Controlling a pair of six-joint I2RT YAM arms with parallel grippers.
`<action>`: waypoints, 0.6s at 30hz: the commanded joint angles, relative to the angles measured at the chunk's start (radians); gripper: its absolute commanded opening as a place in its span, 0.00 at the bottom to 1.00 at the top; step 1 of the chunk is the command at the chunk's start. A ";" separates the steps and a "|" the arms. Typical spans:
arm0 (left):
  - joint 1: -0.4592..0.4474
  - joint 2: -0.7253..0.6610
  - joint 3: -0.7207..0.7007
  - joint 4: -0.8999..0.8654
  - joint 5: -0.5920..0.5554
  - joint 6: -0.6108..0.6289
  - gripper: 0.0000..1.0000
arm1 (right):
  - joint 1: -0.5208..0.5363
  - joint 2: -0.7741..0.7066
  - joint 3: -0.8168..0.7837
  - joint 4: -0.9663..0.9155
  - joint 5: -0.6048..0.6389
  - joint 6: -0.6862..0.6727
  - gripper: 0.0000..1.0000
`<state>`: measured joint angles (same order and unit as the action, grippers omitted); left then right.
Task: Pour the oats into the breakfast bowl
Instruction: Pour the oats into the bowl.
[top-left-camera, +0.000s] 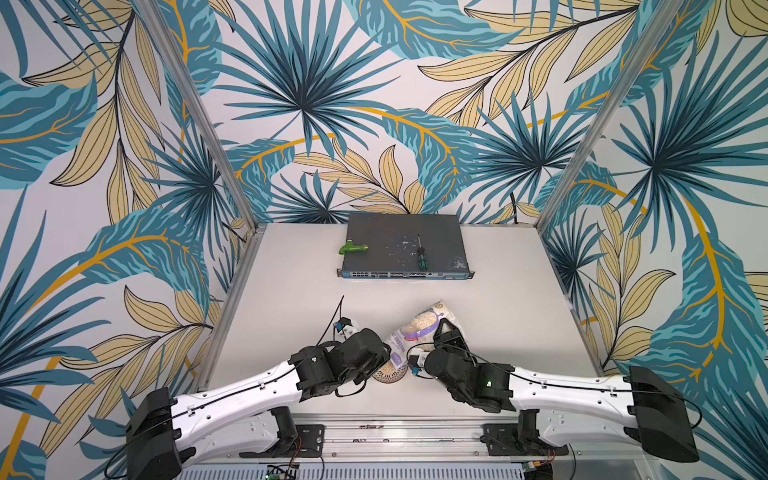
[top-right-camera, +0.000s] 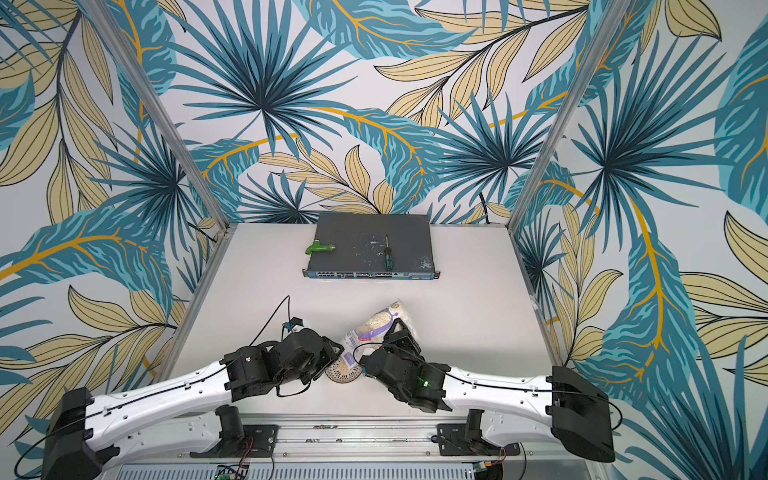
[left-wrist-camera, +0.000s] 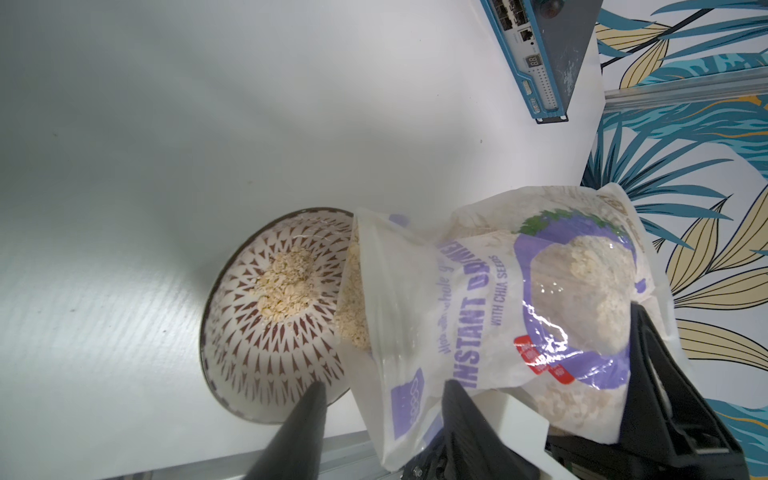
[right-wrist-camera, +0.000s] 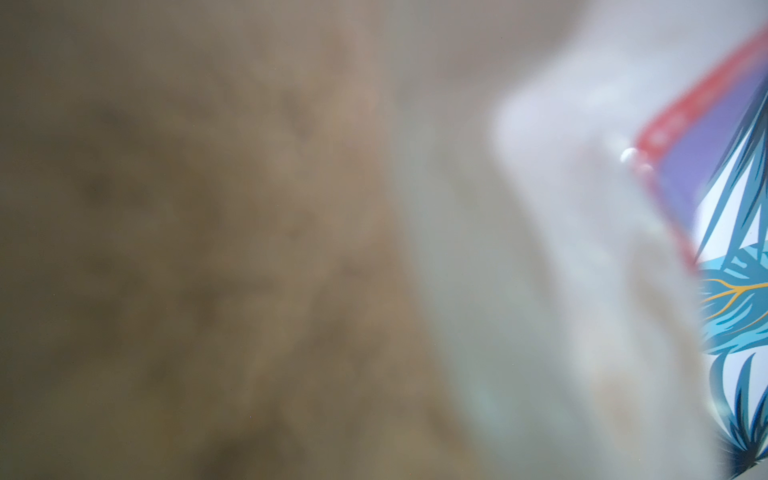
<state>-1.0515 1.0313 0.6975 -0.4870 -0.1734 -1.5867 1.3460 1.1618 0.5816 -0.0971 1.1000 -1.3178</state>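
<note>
The breakfast bowl (left-wrist-camera: 245, 365), white with a dark lattice pattern, stands near the table's front edge, also in a top view (top-left-camera: 390, 377). A small heap of oats (left-wrist-camera: 286, 282) lies in it. The clear pouch (left-wrist-camera: 519, 291) with its purple label is tilted, open mouth over the bowl's rim; it shows in both top views (top-left-camera: 415, 326) (top-right-camera: 380, 322). My right gripper (top-left-camera: 446, 330) is shut on the pouch's body. My left gripper (left-wrist-camera: 384, 386) stands open. One finger hangs over the bowl's rim, and the pouch's mouth corner hangs loose between the jaws. The right wrist view is a blur of pouch (right-wrist-camera: 249, 208).
A dark network switch (top-left-camera: 405, 249) lies at the back of the table with a green fitting (top-left-camera: 353, 248) and a screwdriver (top-left-camera: 423, 253) on it. Metal frame posts and patterned walls close in both sides. The front rail runs just in front of the bowl.
</note>
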 joint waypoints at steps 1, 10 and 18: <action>-0.003 -0.017 -0.013 -0.005 -0.017 -0.001 0.49 | 0.010 -0.017 0.049 0.140 0.091 -0.013 0.00; -0.003 -0.016 -0.012 -0.009 -0.020 -0.005 0.49 | 0.023 -0.031 0.046 0.128 0.083 -0.028 0.00; -0.003 -0.013 -0.012 -0.009 -0.024 -0.012 0.49 | 0.025 -0.028 0.048 0.118 0.100 -0.039 0.00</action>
<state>-1.0515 1.0313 0.6960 -0.4873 -0.1799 -1.5944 1.3632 1.1614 0.5816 -0.0818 1.1011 -1.3674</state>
